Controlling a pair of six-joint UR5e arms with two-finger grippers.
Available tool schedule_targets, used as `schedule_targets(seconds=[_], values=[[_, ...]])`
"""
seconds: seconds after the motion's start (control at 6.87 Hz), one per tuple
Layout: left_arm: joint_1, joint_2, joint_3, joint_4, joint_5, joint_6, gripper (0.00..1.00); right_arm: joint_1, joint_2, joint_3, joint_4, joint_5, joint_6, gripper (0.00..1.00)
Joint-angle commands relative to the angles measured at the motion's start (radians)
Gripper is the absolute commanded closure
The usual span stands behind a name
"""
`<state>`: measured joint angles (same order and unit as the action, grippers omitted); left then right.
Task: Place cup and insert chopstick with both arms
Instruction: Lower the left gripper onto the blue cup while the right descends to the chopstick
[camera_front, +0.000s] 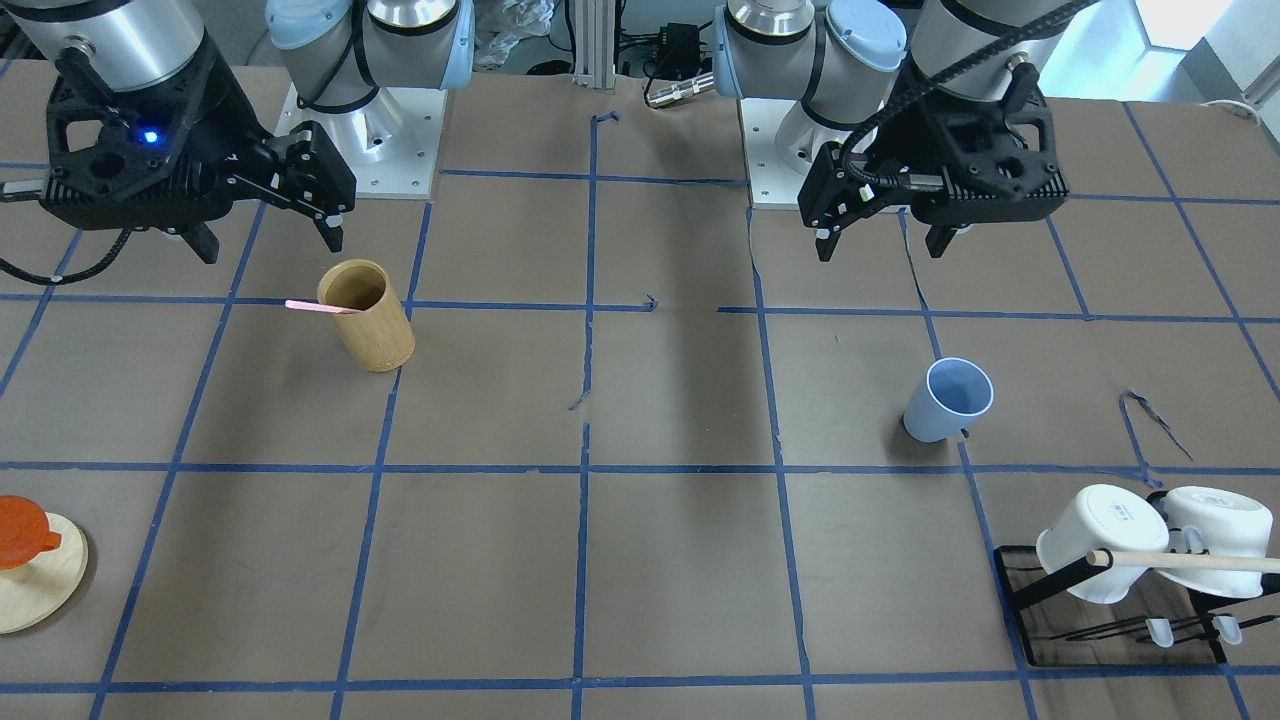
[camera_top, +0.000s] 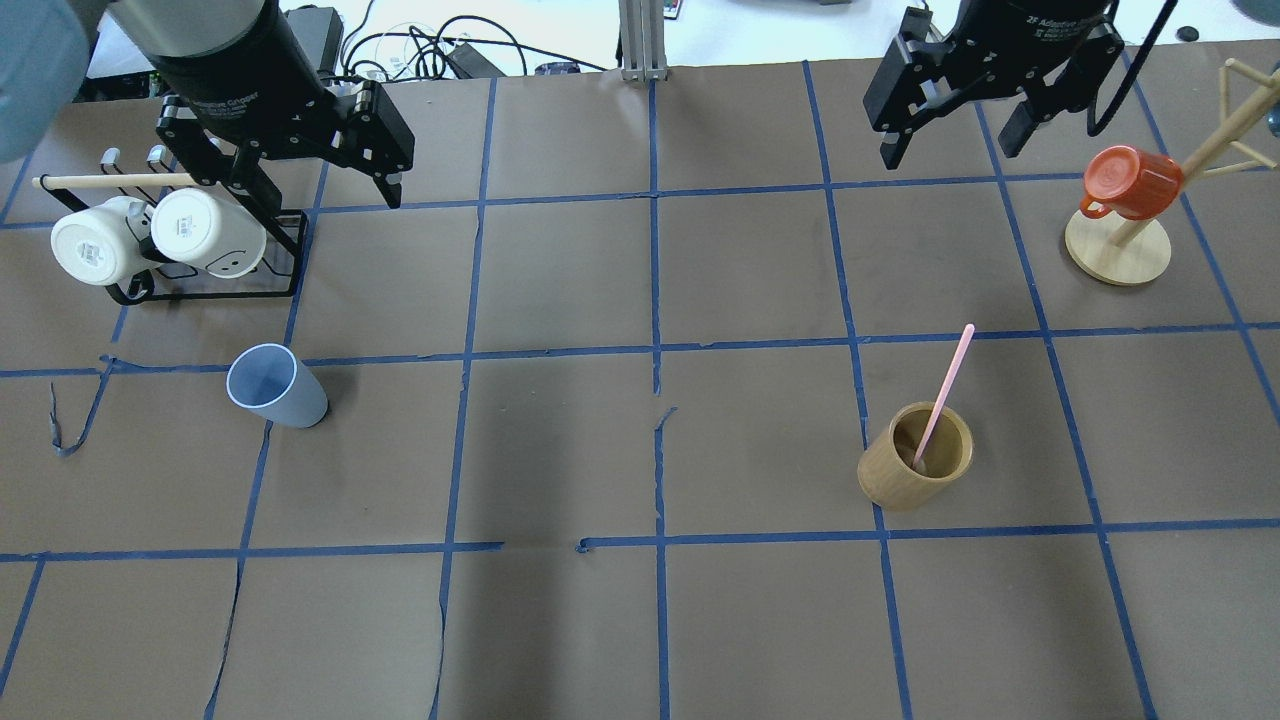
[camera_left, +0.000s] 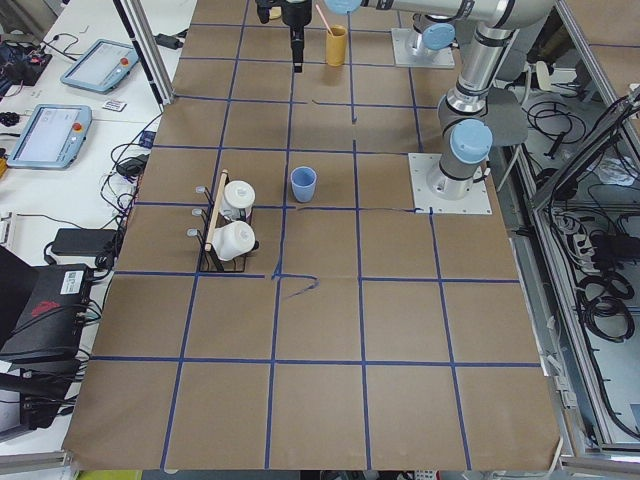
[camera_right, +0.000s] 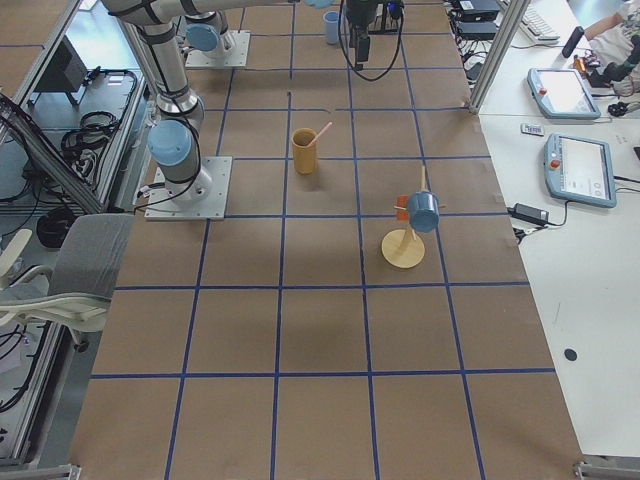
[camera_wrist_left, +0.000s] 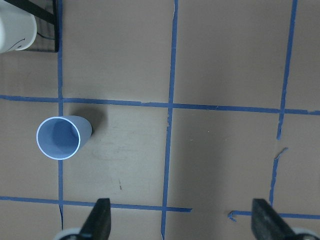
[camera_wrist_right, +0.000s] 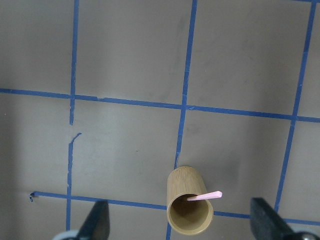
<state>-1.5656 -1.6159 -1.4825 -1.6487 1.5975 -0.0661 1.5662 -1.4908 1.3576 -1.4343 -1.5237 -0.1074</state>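
The light-blue cup (camera_top: 275, 385) stands upright on the robot's left half of the table; it also shows in the front view (camera_front: 947, 400) and the left wrist view (camera_wrist_left: 60, 137). The pink chopstick (camera_top: 945, 390) leans inside a tan bamboo cylinder (camera_top: 915, 457) on the right half, and shows in the right wrist view (camera_wrist_right: 205, 196). My left gripper (camera_top: 315, 195) is open and empty, high above the table, beyond the cup. My right gripper (camera_top: 950, 150) is open and empty, high up, beyond the cylinder.
A black rack (camera_top: 200, 292) with two white mugs (camera_top: 95, 245) and a wooden dowel (camera_top: 110, 181) sits at the far left, close to the cup. A wooden mug tree (camera_top: 1118, 250) with a red mug (camera_top: 1130, 180) stands at the far right.
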Motion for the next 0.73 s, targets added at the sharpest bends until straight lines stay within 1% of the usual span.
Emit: schedule_targets(seconds=[0.0, 0.15, 0.29, 0.44, 0.58], values=[[0.073, 0.004, -0.127, 0.029, 0.009, 0.114, 0.00, 0.001, 0.000, 0.000, 0.000, 0.000, 0.000, 0.00], [0.125, 0.004, -0.201, 0.061, 0.010, 0.173, 0.00, 0.005, 0.000, 0.002, 0.000, 0.002, 0.002, 0.00], [0.159, 0.001, -0.301, 0.164, 0.030, 0.237, 0.00, 0.002, -0.003, 0.024, -0.002, 0.002, 0.014, 0.00], [0.194, 0.001, -0.412, 0.320, 0.062, 0.308, 0.00, 0.002, -0.014, 0.056, -0.015, 0.002, 0.021, 0.00], [0.237, -0.007, -0.515, 0.480, 0.070, 0.384, 0.00, -0.008, -0.014, 0.133, -0.040, -0.004, 0.023, 0.00]])
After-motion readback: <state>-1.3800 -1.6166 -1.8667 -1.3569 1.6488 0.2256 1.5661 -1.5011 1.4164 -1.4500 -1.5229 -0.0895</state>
